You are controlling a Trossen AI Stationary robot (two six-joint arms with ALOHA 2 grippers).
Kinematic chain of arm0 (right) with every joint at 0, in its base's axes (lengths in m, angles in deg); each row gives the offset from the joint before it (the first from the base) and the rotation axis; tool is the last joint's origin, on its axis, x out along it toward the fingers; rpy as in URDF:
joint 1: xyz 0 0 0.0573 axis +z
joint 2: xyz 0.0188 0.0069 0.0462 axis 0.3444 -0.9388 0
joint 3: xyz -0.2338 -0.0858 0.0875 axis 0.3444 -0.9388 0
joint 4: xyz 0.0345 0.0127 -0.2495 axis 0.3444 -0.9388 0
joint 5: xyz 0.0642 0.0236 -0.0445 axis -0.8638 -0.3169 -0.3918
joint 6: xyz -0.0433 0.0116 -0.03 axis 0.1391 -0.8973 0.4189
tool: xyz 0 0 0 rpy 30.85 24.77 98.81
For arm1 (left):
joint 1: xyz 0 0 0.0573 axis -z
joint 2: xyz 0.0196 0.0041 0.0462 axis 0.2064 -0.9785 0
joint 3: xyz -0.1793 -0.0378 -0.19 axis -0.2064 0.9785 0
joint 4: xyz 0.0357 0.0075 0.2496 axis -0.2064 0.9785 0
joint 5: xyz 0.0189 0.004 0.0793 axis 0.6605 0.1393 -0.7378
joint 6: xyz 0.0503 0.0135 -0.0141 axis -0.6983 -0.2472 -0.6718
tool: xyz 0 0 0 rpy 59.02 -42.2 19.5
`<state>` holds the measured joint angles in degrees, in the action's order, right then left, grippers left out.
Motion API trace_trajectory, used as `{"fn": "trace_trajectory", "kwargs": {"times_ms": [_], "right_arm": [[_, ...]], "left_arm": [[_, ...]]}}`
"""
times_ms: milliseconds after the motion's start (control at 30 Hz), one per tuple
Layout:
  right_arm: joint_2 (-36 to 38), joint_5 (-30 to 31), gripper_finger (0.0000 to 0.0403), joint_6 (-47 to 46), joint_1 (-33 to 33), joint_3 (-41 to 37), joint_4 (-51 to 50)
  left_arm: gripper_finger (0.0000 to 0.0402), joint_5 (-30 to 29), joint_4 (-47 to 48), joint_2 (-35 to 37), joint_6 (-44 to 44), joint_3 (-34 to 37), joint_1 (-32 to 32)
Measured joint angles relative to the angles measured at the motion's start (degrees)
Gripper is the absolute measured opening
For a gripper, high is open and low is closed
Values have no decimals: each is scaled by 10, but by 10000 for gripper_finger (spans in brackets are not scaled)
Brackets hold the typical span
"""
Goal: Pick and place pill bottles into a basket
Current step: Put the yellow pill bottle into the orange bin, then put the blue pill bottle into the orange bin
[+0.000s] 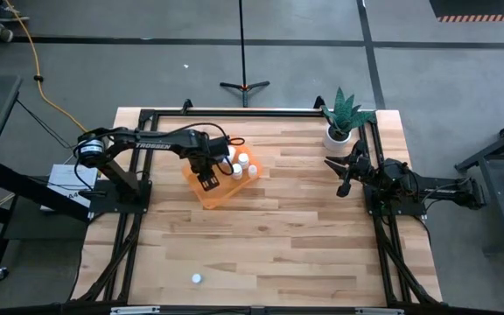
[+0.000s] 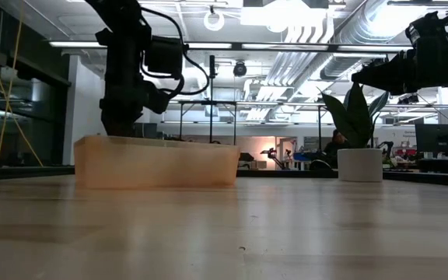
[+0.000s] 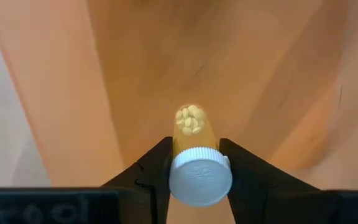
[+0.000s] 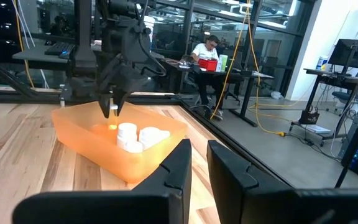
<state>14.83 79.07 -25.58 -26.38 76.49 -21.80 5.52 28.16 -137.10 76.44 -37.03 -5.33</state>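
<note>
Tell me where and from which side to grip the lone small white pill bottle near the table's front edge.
Grip the lone white pill bottle across its round body from straight above. It sits alone on bare wood with nothing beside it, so fingers fit on either side. It stands upright.

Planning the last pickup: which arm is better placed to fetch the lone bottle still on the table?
Left, probably: once its gripper drops its white-capped pill bottle into the orange plastic basket, the stray bottle stands on the left arm's side.

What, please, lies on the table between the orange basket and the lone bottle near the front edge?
Nothing: the high view shows bare wood between the basket and the lone bottle.
</note>
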Motion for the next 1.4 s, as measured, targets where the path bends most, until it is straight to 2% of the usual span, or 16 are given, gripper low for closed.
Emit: {"fn": "trace_trajectory", "kwargs": {"times_ms": [200,367,600,767,1000,1233,1400], "right_arm": [[0,0,40,0,0,0,0],[0,0,41,0,0,0,0],[0,0,39,0,0,0,0],[0,0,43,0,0,0,-4],[0,0,41,10,0,0,-14],[0,0,42,11,0,0,-14],[0,0,42,10,0,0,-13]], "left_arm": [[213,-8,-1,0,2,0,0],[239,0,27,0,2,-8,0],[234,-4,117,0,33,-84,0],[220,14,139,0,112,-134,19],[203,26,120,0,202,-144,141],[197,23,72,0,330,-143,325],[197,-52,0,0,416,-143,464]]}}
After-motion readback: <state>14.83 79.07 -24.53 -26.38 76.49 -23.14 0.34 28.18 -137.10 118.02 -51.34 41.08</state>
